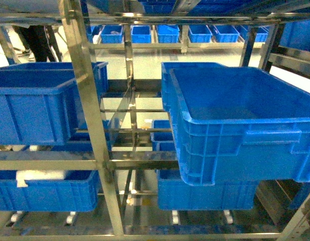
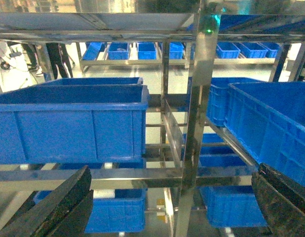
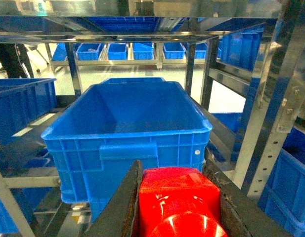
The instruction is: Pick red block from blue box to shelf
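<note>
Three near views facing shelf [image 1: 89, 115]

A warehouse: steel racks [image 1: 89, 115] loaded with rows of blue crates [image 1: 245, 125]

The red block [image 3: 179, 202] runs off the bottom edge of the right wrist view, its lower part unseen. The right gripper's fingers [image 3: 123, 207] are cut there too. Only the left gripper's fingertips [image 2: 63, 205] show, at the bottom corners. Neither gripper appears in the head view. The shelf [image 1: 89, 125] overruns every frame.
</note>
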